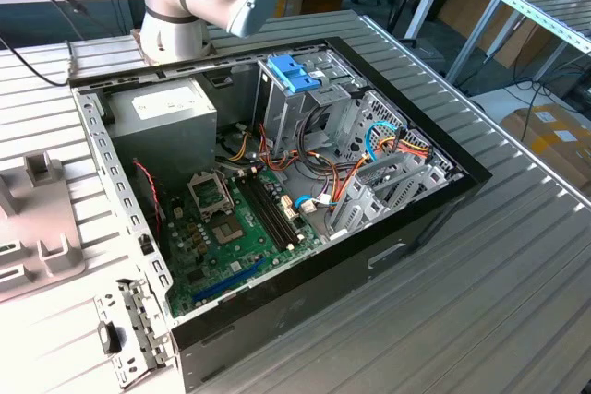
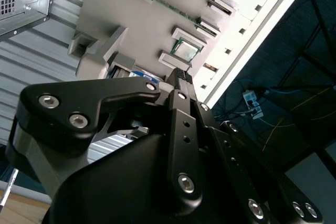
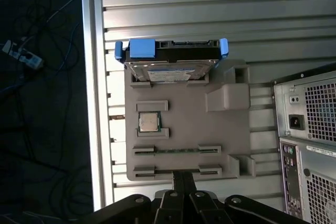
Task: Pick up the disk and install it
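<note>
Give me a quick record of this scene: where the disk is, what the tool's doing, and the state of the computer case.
disk: lying at one end of the grey holder tray, blue rails on its sides, not gripped
tool: shut, empty, over the tray's opposite end
also in tray: processor chip, memory stick
computer case: open, on the slatted table

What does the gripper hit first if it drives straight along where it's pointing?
Probably the grey fixture tray, near its edge closest to the gripper, short of the disk at its far end. Depth is unclear.
</note>
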